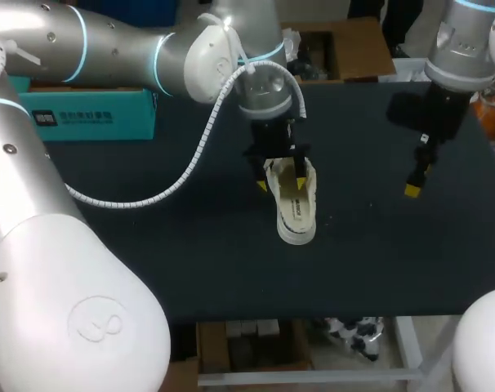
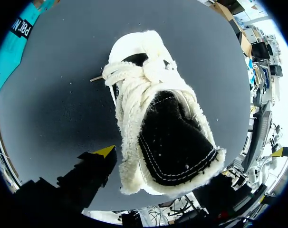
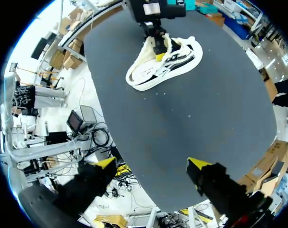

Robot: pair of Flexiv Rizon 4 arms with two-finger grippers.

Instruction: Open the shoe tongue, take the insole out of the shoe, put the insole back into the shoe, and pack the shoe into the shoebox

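Shoe (image 2: 134, 109): we see a shaggy, fleecy white upper, rough-looking.
Lining (image 2: 177, 137): we see matt black felt-like cloth with white stitching.
Laces (image 2: 129, 71): we see soft, fuzzy cord.
Table (image 1: 149, 261): we see a matt dark top, finely speckled.
Left arm (image 1: 117, 49): we see a smooth, glossy silvery shell.
Cable (image 1: 198, 155): we see white plastic spiral wrap.
Shoebox (image 1: 92, 114): it looks to us like matt card.

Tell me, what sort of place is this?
Probably a robotics lab bench: a left arm and right arm hang over a dark table with a white shoe and, at its edge, a teal shoebox.
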